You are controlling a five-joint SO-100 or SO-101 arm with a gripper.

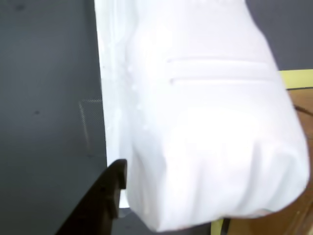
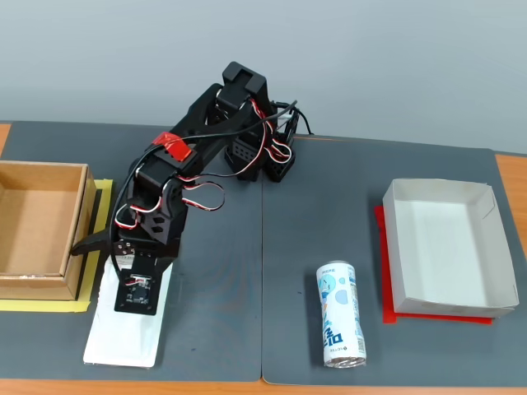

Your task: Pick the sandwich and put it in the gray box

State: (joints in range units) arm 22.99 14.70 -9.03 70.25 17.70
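Observation:
The sandwich point(image 1: 210, 132) fills the wrist view as a blurred white plastic pack, very close to the camera. A black finger point(image 1: 105, 198) stands at its left rim; the other finger is hidden. In the fixed view the sandwich point(image 2: 123, 341) lies flat on the dark mat at the front left, its far end covered by my gripper point(image 2: 103, 276). The gripper hangs low over the pack with one jaw swung out to the left, so it looks open. The gray box point(image 2: 394, 255), a shallow white-gray tray, sits empty at the far right, well apart from the arm.
A deeper brown cardboard box point(image 2: 74, 234) on yellow tape point(image 2: 45, 305) stands just left of the gripper. A blue-and-white drink can point(image 2: 340, 314) lies on its side between the arm and the gray box. A red sheet point(image 2: 436, 318) lies under the tray.

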